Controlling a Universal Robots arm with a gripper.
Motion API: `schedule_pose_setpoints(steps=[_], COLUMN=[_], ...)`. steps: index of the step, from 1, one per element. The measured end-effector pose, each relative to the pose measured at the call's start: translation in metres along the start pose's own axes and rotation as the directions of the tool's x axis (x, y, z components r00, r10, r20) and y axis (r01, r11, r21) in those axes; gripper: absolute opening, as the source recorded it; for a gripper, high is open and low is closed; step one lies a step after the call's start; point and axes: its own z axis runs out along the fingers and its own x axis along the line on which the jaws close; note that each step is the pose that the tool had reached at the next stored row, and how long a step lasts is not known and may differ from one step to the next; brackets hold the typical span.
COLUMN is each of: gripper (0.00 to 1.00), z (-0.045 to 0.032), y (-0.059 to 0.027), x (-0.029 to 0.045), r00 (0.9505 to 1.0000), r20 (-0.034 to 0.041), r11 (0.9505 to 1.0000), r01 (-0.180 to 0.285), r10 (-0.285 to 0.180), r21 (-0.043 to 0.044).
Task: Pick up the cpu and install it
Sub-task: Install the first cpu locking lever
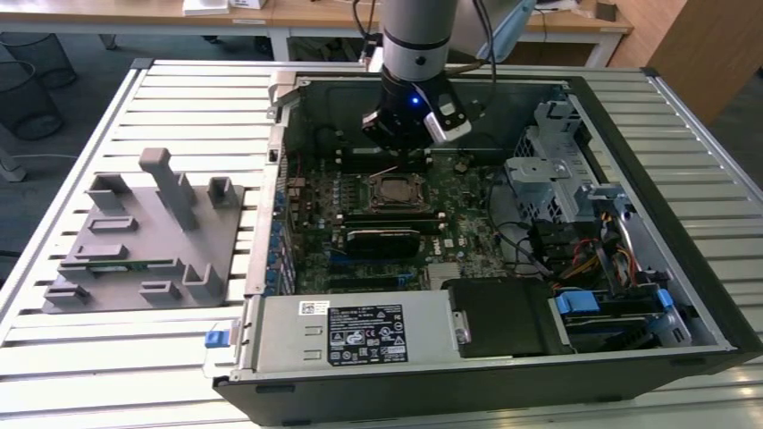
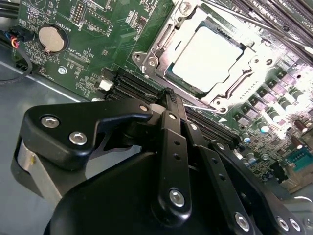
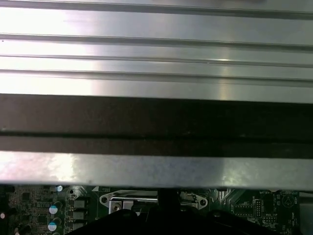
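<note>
Mid-frame in the exterior view the cpu [image 1: 391,190] lay flat in its socket [image 1: 392,175], probably why the pincer [image 2: 170,96] beside it was clenched on nothing.

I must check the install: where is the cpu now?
In the second wrist view the cpu lies inside the metal frame on the motherboard, just beyond the gripper.

Straight above the socket frame [image 1: 390,190] the way is open. Just behind the socket frame hangs the gripper [image 1: 399,150], with the case wall [image 1: 339,98] beyond. On the exterior view's right of the socket frame rise the drive cage [image 1: 551,174] and cables [image 1: 524,241]; on its left lies low motherboard [image 1: 313,206].
</note>
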Motion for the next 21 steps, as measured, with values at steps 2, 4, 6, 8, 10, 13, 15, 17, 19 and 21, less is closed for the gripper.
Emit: schedule_pose_setpoints(steps=[2,4,6,8,10,13,15,17,19,21], gripper=[0.11,0.11,0.11,0.11,0.11,0.11,0.11,0.11,0.11,0.11], z=[0.0014,0.0027,0.0043,0.0059,0.0075,0.0099,0.0116,0.0135,0.0155,0.0171], y=[-0.0001,-0.0002,-0.0004,-0.0005,-0.0006,-0.0008,-0.001,-0.0012,-0.0013,-0.0015], x=[-0.0005,-0.0009,-0.0015,-0.0022,-0.0031,-0.0049,-0.006,-0.0066,-0.0066,-0.0066], r00=[1.0,1.0,1.0,1.0,1.0,1.0,1.0,1.0,1.0,1.0], r20=[-0.0006,-0.0012,-0.0019,-0.0027,-0.0037,-0.0056,-0.0066,-0.0073,-0.0075,-0.0075], r11=[1.0,1.0,1.0,1.0,1.0,1.0,1.0,1.0,1.0,1.0], r01=[0.0,0.0,0.0,0.0,0.0,-0.001,-0.001,-0.001,-0.001,-0.001], r10=[0.0,0.0,0.0,0.0,0.0,0.001,0.001,0.001,0.001,0.001], r21=[-0.0001,0.0,-0.0001,-0.0001,-0.0002,-0.0001,-0.0002,-0.0003,-0.0008,-0.0016])
